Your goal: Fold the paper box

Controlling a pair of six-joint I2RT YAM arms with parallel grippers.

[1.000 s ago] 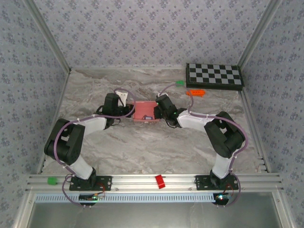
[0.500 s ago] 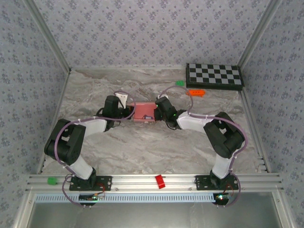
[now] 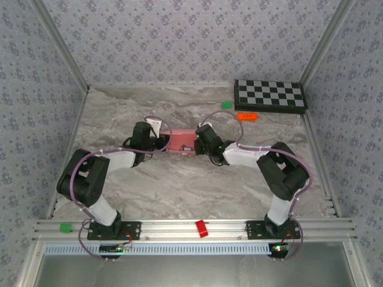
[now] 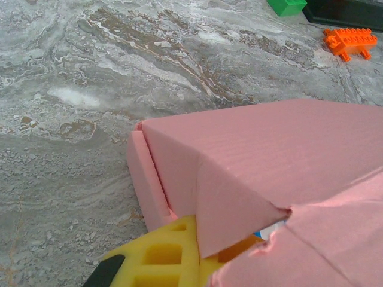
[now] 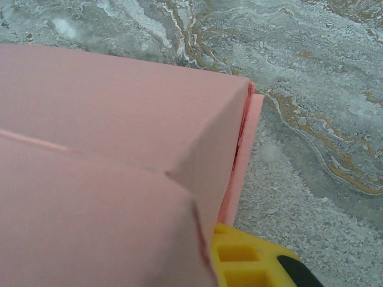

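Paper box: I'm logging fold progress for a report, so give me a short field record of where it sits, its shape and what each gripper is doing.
object: paper box, pink card
place: middle of the table, between the two grippers
shape: panels folded up into a box form; whether it is fully closed cannot be told
left gripper: shut at the box's left end, a flap seemingly pinched
right gripper: at the box's right end, card over its finger; open or shut unclear
nearby: orange toy and green block farther back, apart from the box
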